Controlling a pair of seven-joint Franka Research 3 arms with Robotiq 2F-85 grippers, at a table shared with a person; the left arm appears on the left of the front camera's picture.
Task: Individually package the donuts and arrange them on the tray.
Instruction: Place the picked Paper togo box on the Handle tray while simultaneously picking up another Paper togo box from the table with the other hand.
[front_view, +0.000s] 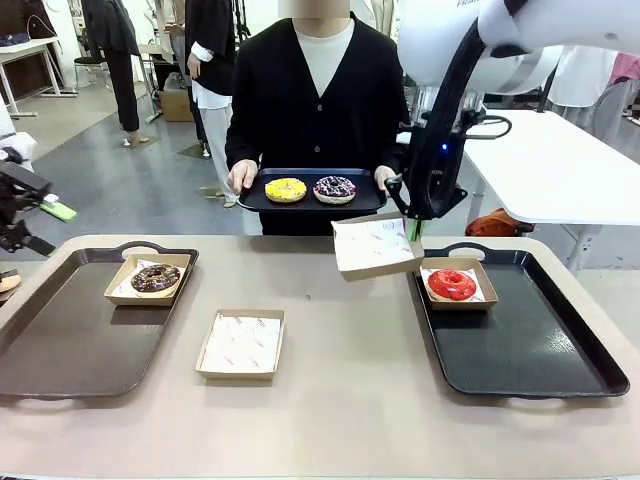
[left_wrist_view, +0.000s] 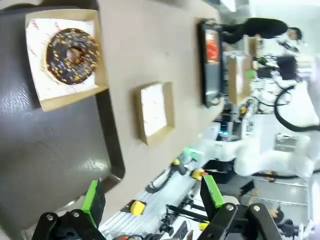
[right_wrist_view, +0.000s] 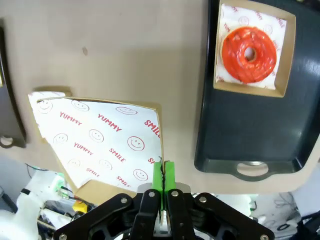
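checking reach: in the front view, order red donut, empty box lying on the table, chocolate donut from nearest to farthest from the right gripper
From the right gripper:
1. red donut, right tray, close by
2. empty box, middle, near edge
3. chocolate donut, left tray

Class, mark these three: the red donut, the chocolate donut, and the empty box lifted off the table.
red donut (right_wrist_view: 235, 55): right wrist view, left side of its glazed ring.
chocolate donut (left_wrist_view: 57, 60): left wrist view, sprinkled ring beside the hole.
lifted box (right_wrist_view: 100, 145): right wrist view, middle of its printed liner.
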